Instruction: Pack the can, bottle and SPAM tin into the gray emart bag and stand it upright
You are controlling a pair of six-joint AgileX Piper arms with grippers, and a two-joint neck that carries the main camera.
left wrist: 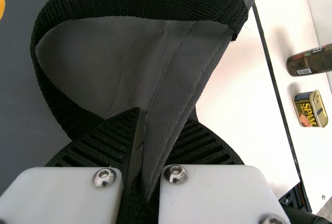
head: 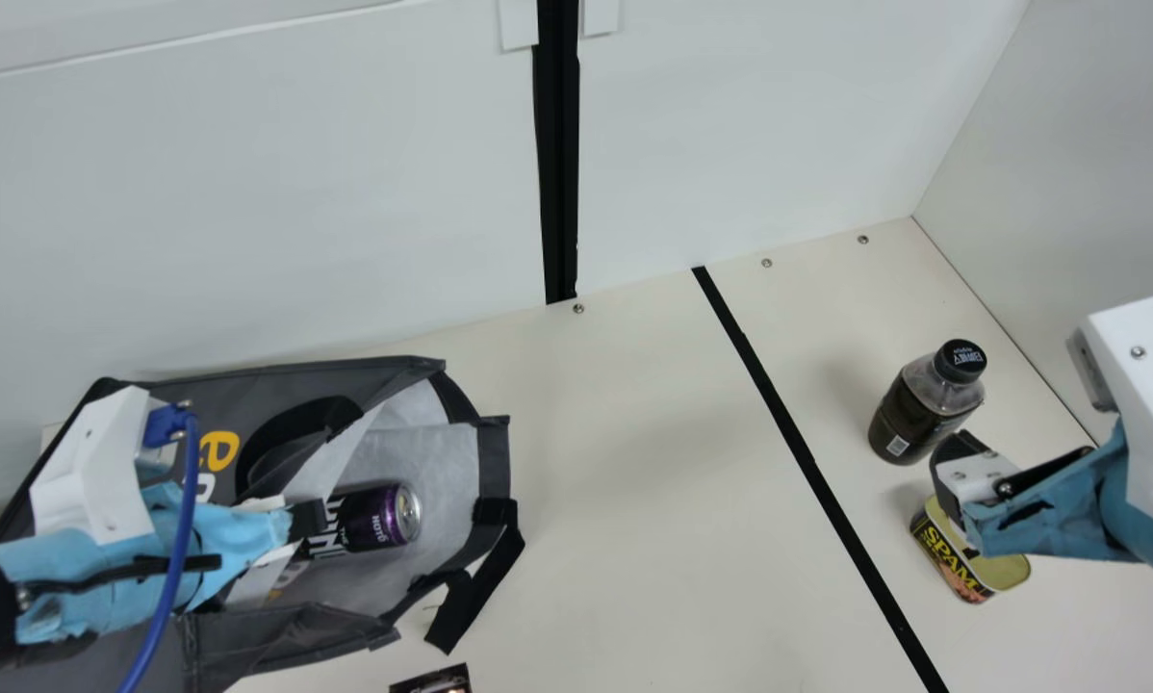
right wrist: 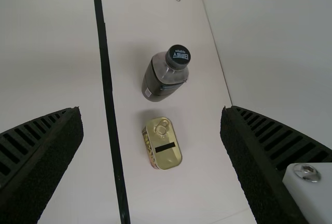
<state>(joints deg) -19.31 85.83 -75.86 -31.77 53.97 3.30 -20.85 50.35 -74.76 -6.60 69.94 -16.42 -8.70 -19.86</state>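
At lower left, pinching gray emart bag [head: 398, 375] in left tool [left wrist: 163, 117], likely to steady it; at right, holding right tool [right wrist: 151, 111] wide, probably for SPAM tin [head: 955, 568].

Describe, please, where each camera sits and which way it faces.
Main view: on the neck, looking down over bag and table; both arms show.
Left wrist view: on its wrist, looking past the left gripper across the bag.
Right wrist view: on its wrist, looking down past the right gripper at the table.
All share the bottle and tin.
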